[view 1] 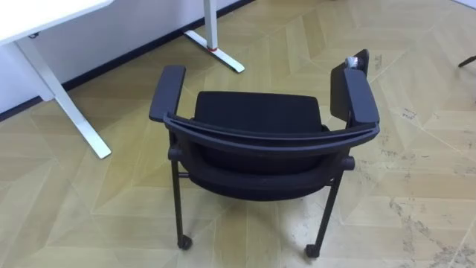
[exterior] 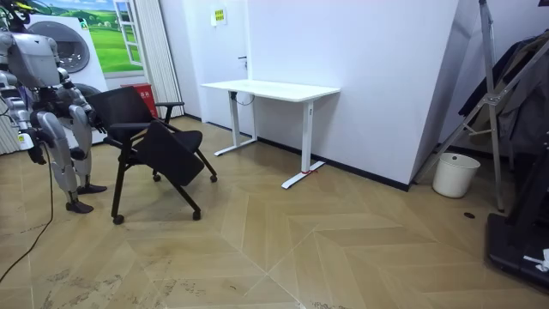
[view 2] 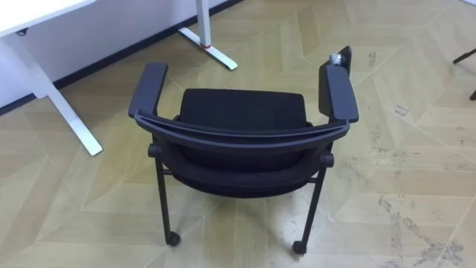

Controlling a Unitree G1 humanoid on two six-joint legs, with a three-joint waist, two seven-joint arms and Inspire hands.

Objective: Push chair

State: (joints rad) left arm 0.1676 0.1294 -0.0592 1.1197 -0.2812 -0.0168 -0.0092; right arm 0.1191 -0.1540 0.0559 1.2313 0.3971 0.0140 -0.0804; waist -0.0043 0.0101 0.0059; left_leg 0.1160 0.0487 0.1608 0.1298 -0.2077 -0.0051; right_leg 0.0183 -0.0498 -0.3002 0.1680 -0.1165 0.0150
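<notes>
The black chair's [view 1: 256, 123] curved backrest rail [view 1: 271, 138] is lying closest, running side to side straight ahead of the robot. The seat is facing away toward the white desk [view 1: 71, 112]. By judgement, the push line is running forward through that rail. The room view is showing the robot standing just behind the chair, its right hand [exterior: 34, 144] hanging low beside it. Whether that hand is open or closed cannot be told.

White desk [exterior: 270, 88], herringbone wood floor [exterior: 343, 249]
</notes>
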